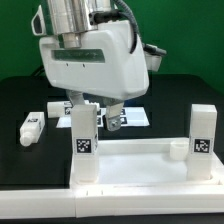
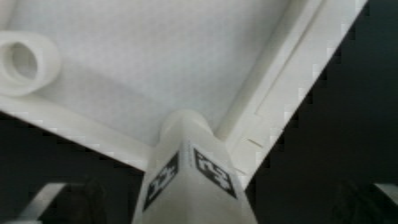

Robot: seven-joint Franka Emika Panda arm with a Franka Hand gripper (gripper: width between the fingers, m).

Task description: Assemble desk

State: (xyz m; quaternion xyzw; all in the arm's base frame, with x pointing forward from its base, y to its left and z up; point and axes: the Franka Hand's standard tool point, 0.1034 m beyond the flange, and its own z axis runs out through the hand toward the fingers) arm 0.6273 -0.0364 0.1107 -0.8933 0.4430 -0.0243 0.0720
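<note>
Black tabletop [image 1: 20, 95] and a green wall frame what we see. The desk top [image 1: 140, 170] lies flat near the front, rim up. Two legs stand upright at its corners: the first leg [image 1: 85, 140] at the exterior view's left, the second leg [image 1: 203, 130] at its right. A loose leg [image 1: 32, 125] lies apart on the tabletop. The arm reaches straight down over the first leg, and its pincer [image 1: 94, 112] stands wide, fingers flanking that leg's top, not clamped.
</note>
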